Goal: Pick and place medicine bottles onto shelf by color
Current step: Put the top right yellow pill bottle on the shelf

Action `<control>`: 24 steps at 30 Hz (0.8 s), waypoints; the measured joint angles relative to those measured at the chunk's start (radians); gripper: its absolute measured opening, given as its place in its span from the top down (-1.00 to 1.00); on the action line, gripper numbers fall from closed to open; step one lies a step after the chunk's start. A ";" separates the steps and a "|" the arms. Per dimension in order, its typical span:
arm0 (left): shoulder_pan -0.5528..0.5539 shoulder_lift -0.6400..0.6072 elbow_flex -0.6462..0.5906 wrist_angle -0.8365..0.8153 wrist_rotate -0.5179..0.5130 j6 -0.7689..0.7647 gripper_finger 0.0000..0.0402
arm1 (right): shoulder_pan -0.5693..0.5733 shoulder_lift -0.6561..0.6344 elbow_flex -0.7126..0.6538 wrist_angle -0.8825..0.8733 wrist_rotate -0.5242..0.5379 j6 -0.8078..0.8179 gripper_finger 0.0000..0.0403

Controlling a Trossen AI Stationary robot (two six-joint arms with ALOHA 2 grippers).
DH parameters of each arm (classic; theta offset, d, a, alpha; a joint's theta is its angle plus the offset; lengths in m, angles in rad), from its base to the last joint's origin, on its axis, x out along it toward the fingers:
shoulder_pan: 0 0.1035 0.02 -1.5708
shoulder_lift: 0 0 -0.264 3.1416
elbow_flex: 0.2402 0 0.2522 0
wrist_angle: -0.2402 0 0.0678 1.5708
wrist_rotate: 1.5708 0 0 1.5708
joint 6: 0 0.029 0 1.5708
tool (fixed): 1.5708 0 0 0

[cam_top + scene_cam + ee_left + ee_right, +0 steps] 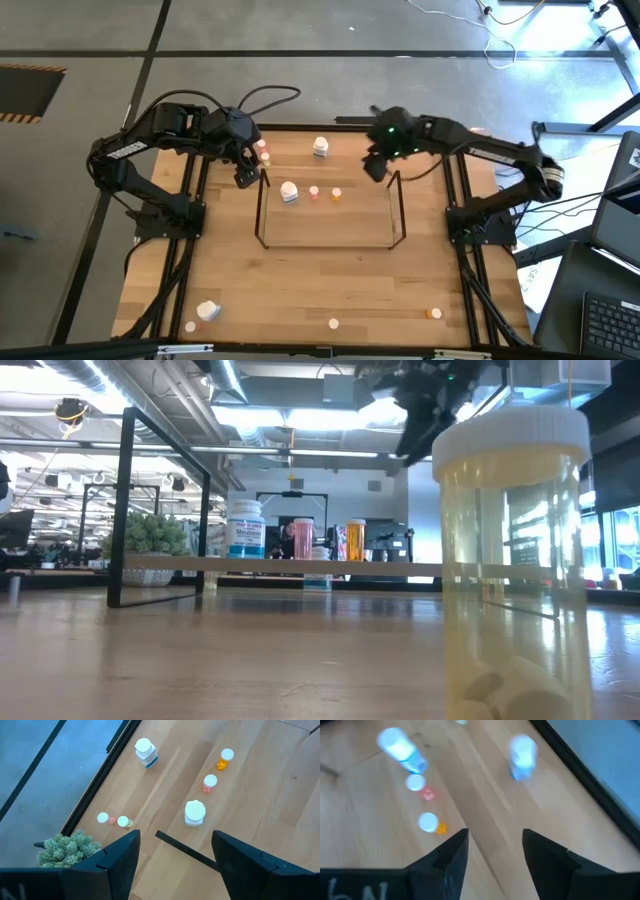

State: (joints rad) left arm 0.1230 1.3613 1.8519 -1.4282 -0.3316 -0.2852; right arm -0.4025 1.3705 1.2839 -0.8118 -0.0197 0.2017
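Light wooden tabletop [300, 280] carrying a black wire shelf [330, 243] near the middle, with a white bottle [289, 192], a pink one [314, 193] and an orange one [336, 196] along its far side. Another white bottle [320, 147] at the far edge. Near the front edge a white bottle [208, 311], a cream one [334, 323] and an orange one [433, 313].

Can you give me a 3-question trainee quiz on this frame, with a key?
1. True or false: the shelf already carries three bottles in a row.
2. Which bottle stands between the white bottle and the orange bottle on the shelf? A) pink B) cream C) green
3. Fill in: both the left gripper and the right gripper hover over the shelf's far corners with jaws ____ and nothing held.

Key: 1 true; 2 A, the pink bottle; 3 open.
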 joint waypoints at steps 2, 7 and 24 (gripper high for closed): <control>0.000 0.000 0.000 0.000 0.000 0.000 -0.20 | -0.027 -0.027 0.000 -0.063 0.001 0.059 0.07; 0.002 0.000 0.000 0.007 -0.001 0.000 -0.20 | -0.073 -0.071 0.000 -0.181 0.015 0.081 0.07; 0.002 0.000 0.000 0.058 -0.002 -0.001 -0.20 | -0.374 -0.042 0.000 -0.388 0.245 0.342 0.07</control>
State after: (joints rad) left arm 0.1249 1.3613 1.8519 -1.3697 -0.3332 -0.2863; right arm -0.7763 1.3285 1.2839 -1.1996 0.2257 0.5437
